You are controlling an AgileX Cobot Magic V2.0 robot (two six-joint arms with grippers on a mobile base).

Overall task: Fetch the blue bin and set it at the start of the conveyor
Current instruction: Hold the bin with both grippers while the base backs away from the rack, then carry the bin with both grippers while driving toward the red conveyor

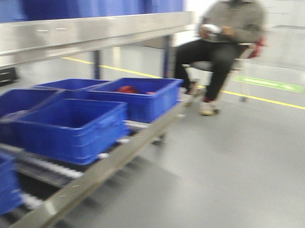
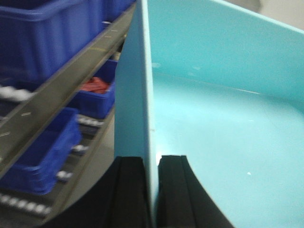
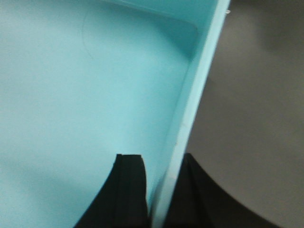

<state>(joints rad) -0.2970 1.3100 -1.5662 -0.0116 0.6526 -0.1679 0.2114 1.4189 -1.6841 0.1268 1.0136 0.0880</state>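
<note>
Blue bin [image 2: 213, 118], pinched by thin walls in left tool [image 2: 152, 164] and right tool [image 3: 159, 161], may slip or clip rack [image 2: 66, 85] at 9 o'clock.

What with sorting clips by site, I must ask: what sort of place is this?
Likely a warehouse or factory floor: dark blue bins sit on a roller rack under a steel shelf rail, and yellow lines mark the grey floor.

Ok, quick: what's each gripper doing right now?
Left gripper: closed on one wall of the blue bin.
Right gripper: closed on a wall of the blue bin too.
</note>
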